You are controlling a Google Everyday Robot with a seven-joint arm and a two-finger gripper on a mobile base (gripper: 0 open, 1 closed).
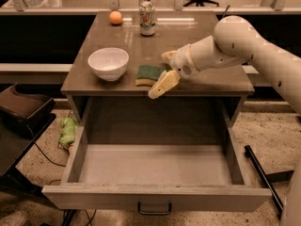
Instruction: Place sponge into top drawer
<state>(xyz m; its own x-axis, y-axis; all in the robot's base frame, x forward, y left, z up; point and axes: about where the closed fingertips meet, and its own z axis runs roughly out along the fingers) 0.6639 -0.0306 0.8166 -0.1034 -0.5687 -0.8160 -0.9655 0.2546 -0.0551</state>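
Note:
The sponge (pixel 148 74), dark green on top with pale yellow foam below, lies flat on the cabinet top near its front edge, right of the white bowl (pixel 108 63). My gripper (pixel 165 70) is at the sponge's right end, low over the cabinet top. It is open, with one yellowish finger (pixel 162 84) in front of the sponge and the other (pixel 168 55) behind it. The top drawer (pixel 155 199) is pulled fully out below, its pale grey inside bare, with a dark loop handle (pixel 154 210) on its front panel.
A drink can (pixel 147 18) and an orange ball (pixel 115 17) stand at the back of the cabinet top (pixel 207 81). A green cloth (pixel 67 130) lies on the floor at left by a dark chair (pixel 21 108). A black bar (pixel 261 175) lies on the floor at right.

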